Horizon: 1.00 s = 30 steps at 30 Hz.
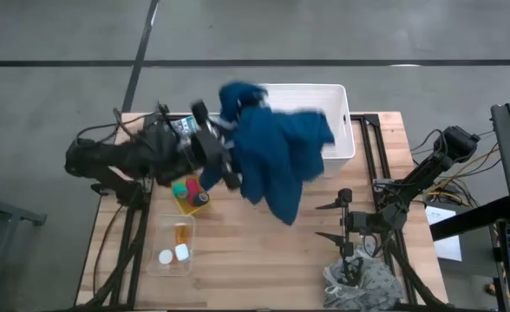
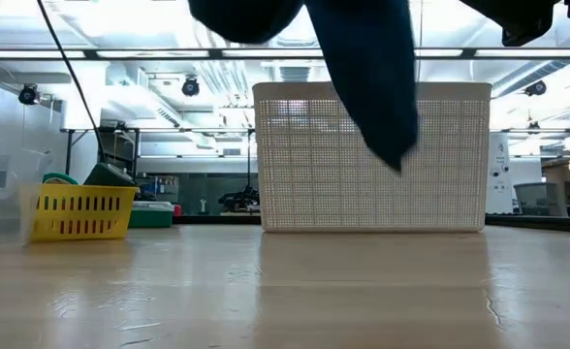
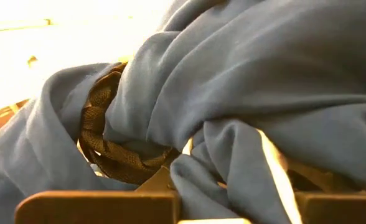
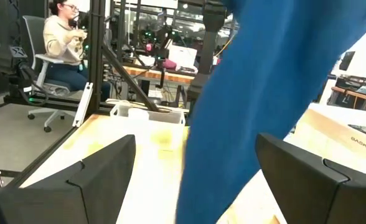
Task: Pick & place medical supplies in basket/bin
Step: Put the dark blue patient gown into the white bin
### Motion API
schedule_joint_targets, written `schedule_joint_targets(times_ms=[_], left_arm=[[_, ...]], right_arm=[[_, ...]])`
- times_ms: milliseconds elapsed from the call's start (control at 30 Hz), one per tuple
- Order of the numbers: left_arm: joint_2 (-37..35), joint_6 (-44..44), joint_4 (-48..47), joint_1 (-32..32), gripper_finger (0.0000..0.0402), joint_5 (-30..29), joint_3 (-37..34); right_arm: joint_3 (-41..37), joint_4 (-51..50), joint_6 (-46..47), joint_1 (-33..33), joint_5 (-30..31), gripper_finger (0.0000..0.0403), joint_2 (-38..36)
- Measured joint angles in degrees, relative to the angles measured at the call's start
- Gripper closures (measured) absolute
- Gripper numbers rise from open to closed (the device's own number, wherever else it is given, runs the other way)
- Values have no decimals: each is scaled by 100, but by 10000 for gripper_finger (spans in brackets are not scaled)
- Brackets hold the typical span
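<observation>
Currently the left end effector (image 1: 229, 160) is clamped on the dark blue garment (image 1: 277, 156), which hangs above the bench (image 1: 264, 251), partly over the white tub (image 1: 337, 130). Near the right edge, the right end effector (image 1: 333, 221) waits with fingers wide, holding nothing.

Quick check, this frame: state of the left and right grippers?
Left gripper: closed on the dark blue garment, held up beside the white tub.
Right gripper: open, empty, waiting at the table's right side.
</observation>
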Motion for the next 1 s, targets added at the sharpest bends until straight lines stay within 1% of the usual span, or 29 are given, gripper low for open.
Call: schedule_joint_targets(times_ms=[100,233,367,533,600,733,833,933,1000], left_arm=[[0,0,8,329,350,59,417],[0,-15,-11,778,350,377,944],[-2,-350,-1,1280,350,568,1240],[4,-571,181,2023,350,621,1279],[4,-559,318,2300,350,819,1275],[4,-576,722,2759,350,1396,1280],[4,-758,703,2981,350,1679,1286],[81,-855,589,3085,350,1700,1277],[170,-870,338,3118,350,1707,1276]], right_arm=[[0,0,-6,0,0,76,0],[0,0,-11,0,0,76,0],[0,0,-13,0,0,76,0],[0,0,-12,-1,0,76,0],[0,0,-1,-1,0,76,0],[0,0,-12,-1,0,76,0],[0,0,-7,-1,0,76,0],[0,0,0,0,0,76,0],[0,0,-6,0,0,76,0]])
